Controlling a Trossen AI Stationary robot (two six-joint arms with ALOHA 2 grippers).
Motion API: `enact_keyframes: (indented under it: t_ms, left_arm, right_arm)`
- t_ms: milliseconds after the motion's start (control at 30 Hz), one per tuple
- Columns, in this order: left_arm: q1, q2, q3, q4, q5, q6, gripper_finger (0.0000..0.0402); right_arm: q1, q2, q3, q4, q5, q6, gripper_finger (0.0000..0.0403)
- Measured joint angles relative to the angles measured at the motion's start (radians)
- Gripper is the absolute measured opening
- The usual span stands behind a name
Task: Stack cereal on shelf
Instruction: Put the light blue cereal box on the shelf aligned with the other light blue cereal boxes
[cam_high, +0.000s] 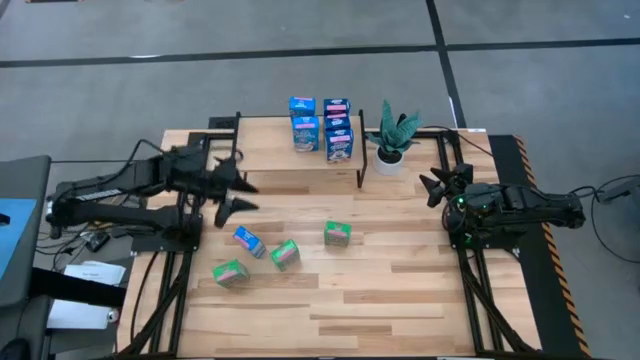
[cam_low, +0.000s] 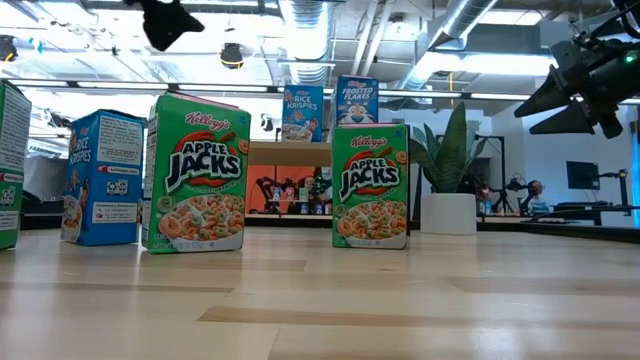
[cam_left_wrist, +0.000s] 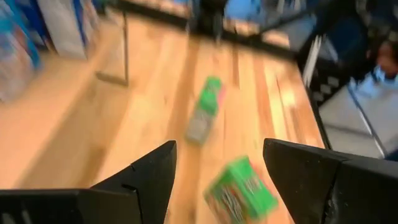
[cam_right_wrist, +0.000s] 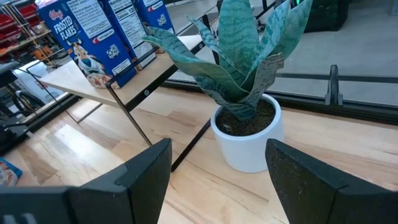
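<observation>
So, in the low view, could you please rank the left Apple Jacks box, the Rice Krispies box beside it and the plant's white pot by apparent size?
1. Left Apple Jacks box, though it stands nearest the camera.
2. Rice Krispies box.
3. White pot, farthest back.

Even, bright overhead light; ceiling fixtures (cam_low: 300, 15) glare in the low view. Soft short shadows under the shelf (cam_high: 300, 175) from above. Left wrist view heavily motion-blurred, green box (cam_left_wrist: 241, 190) smeared. Right wrist view sharp on the potted plant (cam_right_wrist: 245, 93). Low view's tabletop (cam_low: 320, 310) foreground soft.
</observation>
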Motion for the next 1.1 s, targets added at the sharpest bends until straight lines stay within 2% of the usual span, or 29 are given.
enact_keyframes:
  t_ms: [200, 433, 700, 800, 900, 1100]
  left_arm:
    - [-0.203, 0.045, 0.002, -0.167, -0.121, -0.087, 0.0231]
    - [-0.357, 0.177, 0.002, -0.255, -0.147, -0.025, 0.0231]
    - [-0.383, 0.299, 0.002, -0.322, -0.221, 0.105, 0.0231]
    - [-0.383, 0.319, 0.002, -0.327, -0.220, 0.161, 0.0233]
    - [-0.383, 0.317, 0.002, -0.320, -0.192, 0.200, 0.0243]
    - [-0.383, 0.315, 0.035, -0.375, -0.203, 0.286, 0.0277]
  right_arm:
    - [0.000, 0.000, 0.000, 0.000, -0.002, 0.000, 0.0286]
    - [0.000, 0.000, 0.000, 0.000, -0.002, 0.000, 0.0286]
    - [0.000, 0.000, 0.000, 0.000, -0.002, 0.000, 0.0286]
    - [0.000, 0.000, 0.000, 0.000, -0.002, 0.000, 0.0286]
    - [0.000, 0.000, 0.000, 0.000, -0.002, 0.000, 0.0286]
    - [0.000, 0.000, 0.000, 0.000, -0.001, 0.000, 0.0286]
